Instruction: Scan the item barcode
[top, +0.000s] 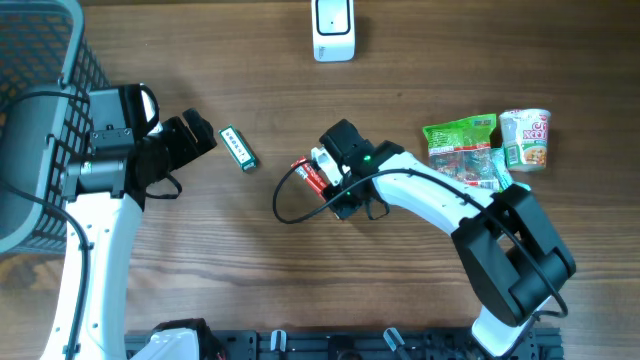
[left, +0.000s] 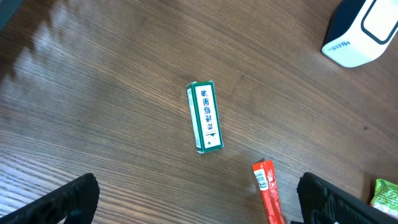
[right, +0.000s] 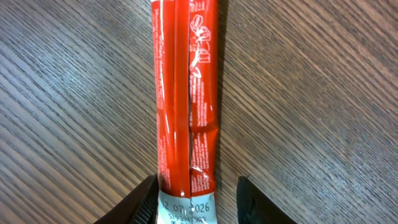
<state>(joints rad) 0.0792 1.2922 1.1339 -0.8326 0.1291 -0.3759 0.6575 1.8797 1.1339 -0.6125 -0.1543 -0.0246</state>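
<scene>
Across the whole overhead view runs a wooden table (top: 450, 60). At its 10 o'clock corner stands a grey mesh basket (top: 40, 60).

Beside the basket, at 9 o'clock, the left gripper (top: 197, 136) points toward 3 o'clock. Its fingers (left: 68, 199) are spread wide and hold nothing, with the green box showing beyond them in the wrist view.

From the 5 o'clock edge the right arm reaches to mid-table. The right gripper (top: 322, 172) sits low over one end of the packet (top: 306, 176). Its fingers (right: 144, 202) straddle that end at a narrow spread. The left one is at the packet's edge, and wood shows between the other and the packet, so the jaws are not clamped.

A white scanner (top: 333, 30) stands at 12 o'clock, well apart from both grippers.

At 3 o'clock lies a green bag (top: 460, 148), and a cup (top: 526, 138) is just beside it on its 3 o'clock side.

A green box (top: 238, 148) lies flat between the two grippers, nearer the left one.

Flat on the table at mid-table lies the red packet, a slim stick with a white printed end.
</scene>
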